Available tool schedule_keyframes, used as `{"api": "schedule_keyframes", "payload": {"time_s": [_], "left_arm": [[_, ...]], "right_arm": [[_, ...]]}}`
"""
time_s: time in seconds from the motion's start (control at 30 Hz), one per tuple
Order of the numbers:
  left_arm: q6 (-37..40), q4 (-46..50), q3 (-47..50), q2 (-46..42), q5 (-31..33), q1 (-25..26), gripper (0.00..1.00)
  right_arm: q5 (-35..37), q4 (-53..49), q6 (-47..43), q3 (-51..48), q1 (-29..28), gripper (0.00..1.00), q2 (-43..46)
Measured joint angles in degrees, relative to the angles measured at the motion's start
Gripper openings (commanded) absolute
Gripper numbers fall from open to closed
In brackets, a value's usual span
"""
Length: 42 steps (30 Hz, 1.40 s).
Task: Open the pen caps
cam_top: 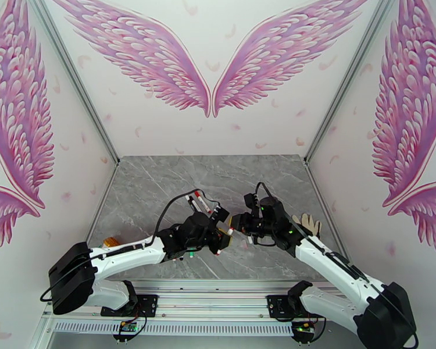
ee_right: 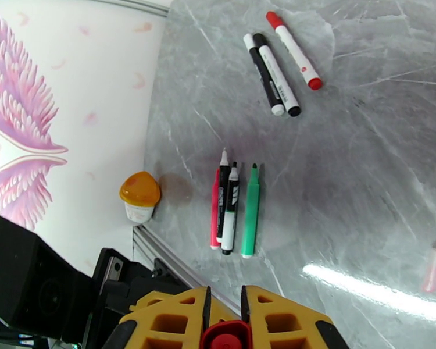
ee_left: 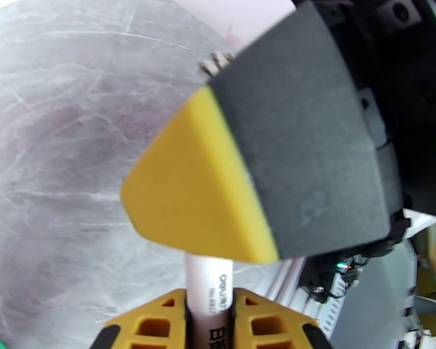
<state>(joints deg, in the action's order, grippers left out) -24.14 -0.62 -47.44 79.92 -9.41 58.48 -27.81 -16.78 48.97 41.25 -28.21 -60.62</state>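
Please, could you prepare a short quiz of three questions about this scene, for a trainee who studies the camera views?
1. True or false: the left pincer is shut on a white pen.
2. Which colour is the cap held in the right pincer? A green, B red, C black.
3. Count: how many pens form the row containing the green pen?
Key: 1 true; 2 B; 3 four.

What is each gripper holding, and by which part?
The left gripper clamps a pen by its white barrel. The right gripper clamps a red cap.
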Motion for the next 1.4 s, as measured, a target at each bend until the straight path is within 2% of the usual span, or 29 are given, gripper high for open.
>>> {"api": "schedule_keyframes", "payload": {"time_s": [0.13,0.43,0.77,0.9,0.97,1.07,1.2,1.3,1.4], "left_arm": [[0.3,-1.2,-0.1,0.0,-0.8,0.1,0.06],[-3.8,-11.7,3.2,-0.1,-16.2,-4.9,0.05],[-4.3,-13.1,3.2,-0.4,-20.1,-5.3,0.02],[-2.8,-9.9,1.8,-0.4,-16.9,-4.3,0.02],[-1.4,-7.5,0.6,-0.4,-12.1,-2.5,0.02],[0.5,-1.0,0.0,-0.6,-5.3,0.4,0.03],[2.6,7.0,-0.1,0.0,3.8,4.0,0.03],[3.1,9.5,-0.2,0.4,6.1,4.9,0.03],[2.5,9.1,0.0,0.2,5.7,4.1,0.03]], "right_arm": [[1.1,-1.9,0.8,0.1,0.2,0.08,2.3],[-7.5,0.8,-1.5,-0.6,4.3,0.07,4.6],[-12.7,2.1,-4.5,-1.4,6.3,0.06,6.6],[-11.4,0.5,-5.2,-1.1,6.3,0.04,6.6],[-9.3,-3.5,-5.2,0.6,6.3,0.03,6.6],[-2.3,-7.5,-5.1,4.3,7.8,0.02,6.6],[4.0,-9.7,-4.8,7.0,8.7,0.02,6.6],[5.9,-11.3,-4.7,7.1,8.7,0.03,6.6],[6.4,-12.3,-5.9,7.2,9.0,0.05,6.5]]}}
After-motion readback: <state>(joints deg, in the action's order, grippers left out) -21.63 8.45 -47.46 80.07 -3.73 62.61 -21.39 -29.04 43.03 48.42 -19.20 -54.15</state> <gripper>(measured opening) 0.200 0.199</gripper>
